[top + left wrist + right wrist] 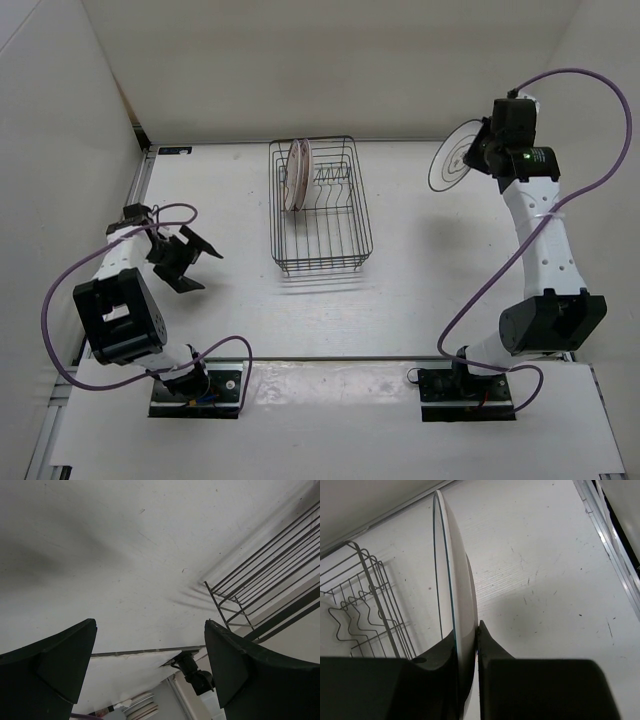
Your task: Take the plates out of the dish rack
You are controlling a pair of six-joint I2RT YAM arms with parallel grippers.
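The dark wire dish rack [322, 225] stands mid-table. Two whitish plates with a pink-orange pattern [298, 174] stand upright in its far left part. My right gripper [478, 152] is shut on the white plate with a thin dark rim [455, 157], held on edge above the table at the far right, away from the rack. In the right wrist view the plate [457, 590] runs edge-on between the fingers, with the rack [365, 610] to its left. My left gripper [190, 257] is open and empty, left of the rack; the rack's corner [260, 575] shows in its view.
White walls close in the table at the back and sides. A metal rail [140, 180] runs along the left edge. The arm bases [196, 388] sit at the near edge. A purple cable [600, 120] loops by the right arm.
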